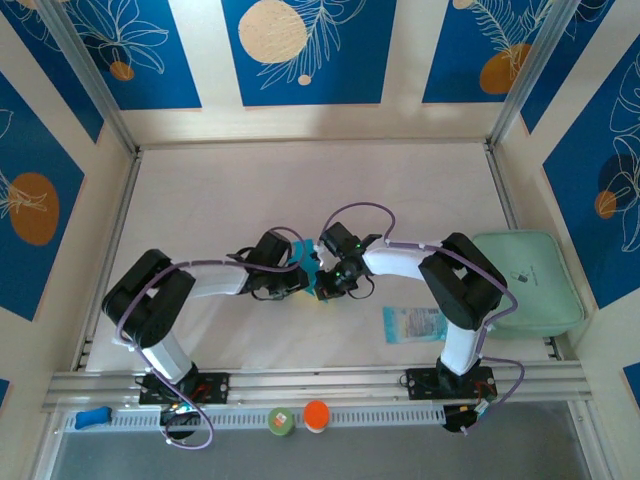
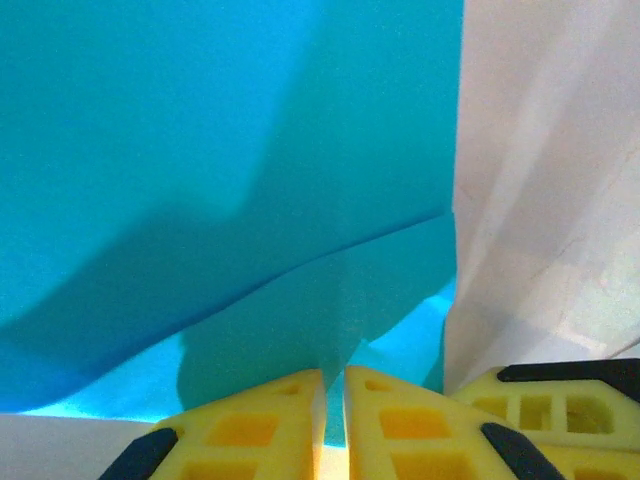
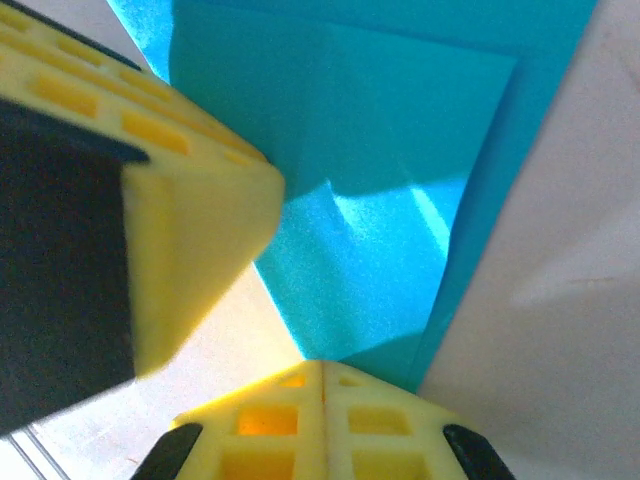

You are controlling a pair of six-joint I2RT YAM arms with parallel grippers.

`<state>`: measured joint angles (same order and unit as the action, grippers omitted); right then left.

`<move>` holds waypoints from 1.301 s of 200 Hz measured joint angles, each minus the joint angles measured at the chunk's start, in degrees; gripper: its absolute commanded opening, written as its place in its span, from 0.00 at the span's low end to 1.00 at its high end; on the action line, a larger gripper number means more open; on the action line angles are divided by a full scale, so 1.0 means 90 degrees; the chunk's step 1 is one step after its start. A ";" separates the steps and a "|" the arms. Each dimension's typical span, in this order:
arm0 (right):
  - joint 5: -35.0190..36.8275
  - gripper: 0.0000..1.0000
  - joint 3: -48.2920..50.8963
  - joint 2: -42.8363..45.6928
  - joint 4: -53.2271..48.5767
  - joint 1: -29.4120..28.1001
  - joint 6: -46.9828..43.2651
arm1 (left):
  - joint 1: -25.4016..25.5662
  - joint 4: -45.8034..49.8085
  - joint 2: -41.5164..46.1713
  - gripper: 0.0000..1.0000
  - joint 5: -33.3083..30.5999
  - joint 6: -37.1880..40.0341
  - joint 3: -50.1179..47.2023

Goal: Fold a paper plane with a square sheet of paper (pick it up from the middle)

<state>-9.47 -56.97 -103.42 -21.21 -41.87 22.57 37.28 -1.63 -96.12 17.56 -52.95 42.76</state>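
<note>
The sheet of paper [image 2: 230, 150] ahead of the jaws of the left gripper [image 2: 334, 378] is thin cyan paper, matt and smooth, finely grained where light strikes it, with one crisp crease. Those jaws are matt yellow plastic moulded in a lattice of pockets, with black trim; the right gripper [image 3: 322, 368] has jaws of the same make. The desk [image 2: 560, 150] beside the jaws is pale, matt and faintly wrinkled. Well right of both jaws, the packet [image 1: 413, 324] looks like shiny clear film, the mint-green bin hard and smooth.
</note>
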 measured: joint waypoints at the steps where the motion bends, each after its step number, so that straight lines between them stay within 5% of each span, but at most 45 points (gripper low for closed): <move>1: 0.0000 0.00 0.0005 0.0000 0.0005 0.0000 -0.0007 | -0.0012 0.0007 0.0000 0.17 0.0002 0.0000 0.0002; 55: -0.0092 0.00 0.0051 -0.0015 0.0199 0.0194 -0.0160 | -0.0901 0.0549 0.0046 0.17 0.0197 0.0554 0.0136; 114: -0.0406 0.01 -0.0260 -0.0262 -0.0010 0.0240 -0.0517 | -0.1741 0.1659 0.0986 0.22 -0.0471 0.1124 0.0255; 183: -0.0529 0.13 -0.0410 0.0175 0.0277 0.0311 -0.0187 | -0.1571 0.1117 0.2334 0.37 -0.0328 0.0134 -0.0517; 260: -0.0068 0.13 -0.0697 -0.0107 0.0563 0.0248 0.0668 | -0.0716 -0.0134 0.1948 0.41 -0.0299 -0.1433 -0.1137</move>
<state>-10.09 -63.24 -104.38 -16.14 -39.64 28.58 30.83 -2.83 -78.59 14.87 -65.84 32.53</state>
